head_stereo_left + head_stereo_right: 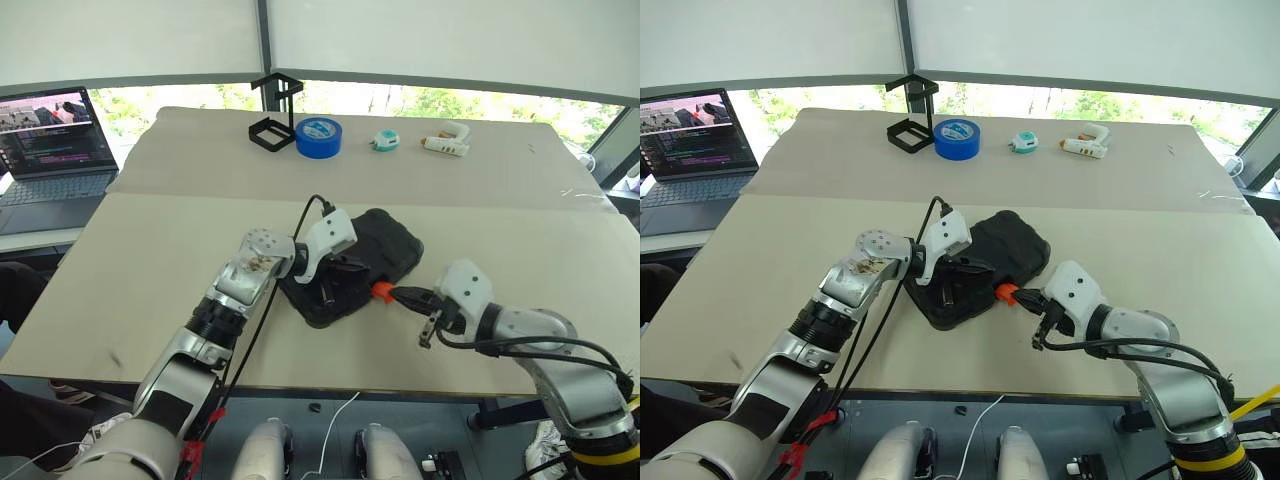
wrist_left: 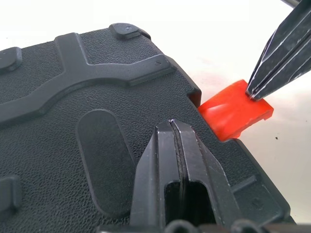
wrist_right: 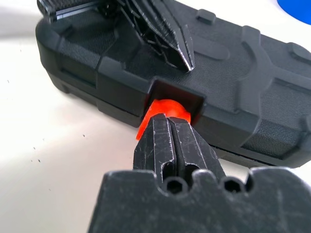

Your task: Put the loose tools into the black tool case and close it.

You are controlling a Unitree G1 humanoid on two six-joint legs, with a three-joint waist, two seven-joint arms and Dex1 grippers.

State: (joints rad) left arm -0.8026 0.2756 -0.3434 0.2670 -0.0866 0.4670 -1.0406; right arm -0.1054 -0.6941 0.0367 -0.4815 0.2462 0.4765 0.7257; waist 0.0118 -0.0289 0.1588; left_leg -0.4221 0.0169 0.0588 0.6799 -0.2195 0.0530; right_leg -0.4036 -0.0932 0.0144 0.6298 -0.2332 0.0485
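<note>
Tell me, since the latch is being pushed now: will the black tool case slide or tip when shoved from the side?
The black tool case lies flat and low on the smooth table, so it probably slides rather than tips. Its ribbed moulded shell looks stiff. The left gripper, fingers shut, rests on the lid, which likely steadies it while the right gripper meets the orange latch.

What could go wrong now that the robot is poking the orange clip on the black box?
1. The right pincer, shut, touches the orange latch only with its tip, so it might slip off before the latch snaps.
2. The left pincer, also shut, just presses on the lid of the black tool case; a hard push on the latch could slide the case across the table.
</note>
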